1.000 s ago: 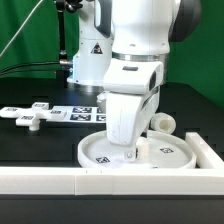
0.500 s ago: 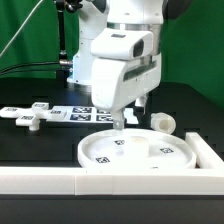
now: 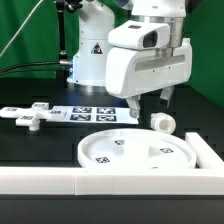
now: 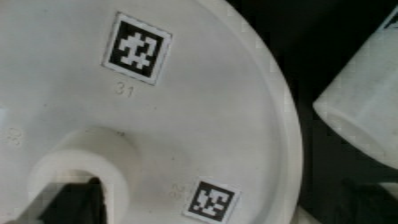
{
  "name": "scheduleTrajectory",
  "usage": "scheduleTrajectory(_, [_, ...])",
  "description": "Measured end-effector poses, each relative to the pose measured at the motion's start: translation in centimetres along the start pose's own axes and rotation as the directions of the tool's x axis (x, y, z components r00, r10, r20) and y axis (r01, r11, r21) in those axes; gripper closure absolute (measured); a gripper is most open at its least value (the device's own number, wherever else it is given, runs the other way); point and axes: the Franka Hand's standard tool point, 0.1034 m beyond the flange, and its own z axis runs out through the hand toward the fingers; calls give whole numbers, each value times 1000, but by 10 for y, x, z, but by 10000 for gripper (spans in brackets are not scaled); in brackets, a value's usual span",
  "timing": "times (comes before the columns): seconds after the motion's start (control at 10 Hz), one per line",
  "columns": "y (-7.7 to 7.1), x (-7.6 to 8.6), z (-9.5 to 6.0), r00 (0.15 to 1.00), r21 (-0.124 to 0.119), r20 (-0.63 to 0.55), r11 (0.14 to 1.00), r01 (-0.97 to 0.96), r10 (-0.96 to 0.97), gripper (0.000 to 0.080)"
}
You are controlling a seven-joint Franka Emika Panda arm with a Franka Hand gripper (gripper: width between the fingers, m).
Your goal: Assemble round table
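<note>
Long rail (image 3: 50, 180) across the front, round disc (image 3: 150, 160) just behind it, post (image 3: 163, 122) behind the disc toward the exterior view's right, marker board (image 3: 88, 115) farther back — cross-shaped piece (image 3: 28, 116) at that board's end, on the exterior view's left.

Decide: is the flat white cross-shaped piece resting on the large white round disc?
No, the cross-shaped piece lies on the black table, apart from the disc.

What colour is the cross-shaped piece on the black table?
The cross-shaped piece is white; the exterior view shows it best.
</note>
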Motion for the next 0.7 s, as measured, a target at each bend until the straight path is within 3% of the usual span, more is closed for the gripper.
scheduleTrajectory(0.3, [-2, 1, 0, 987, 10, -3, 987, -158, 158, 150])
scheduleTrajectory(0.5, [-14, 3, 2, 889, 35, 14, 888, -459, 458, 150])
scheduleTrajectory(0.7, [-31, 9, 6, 763, 37, 37, 762, -647, 646, 150])
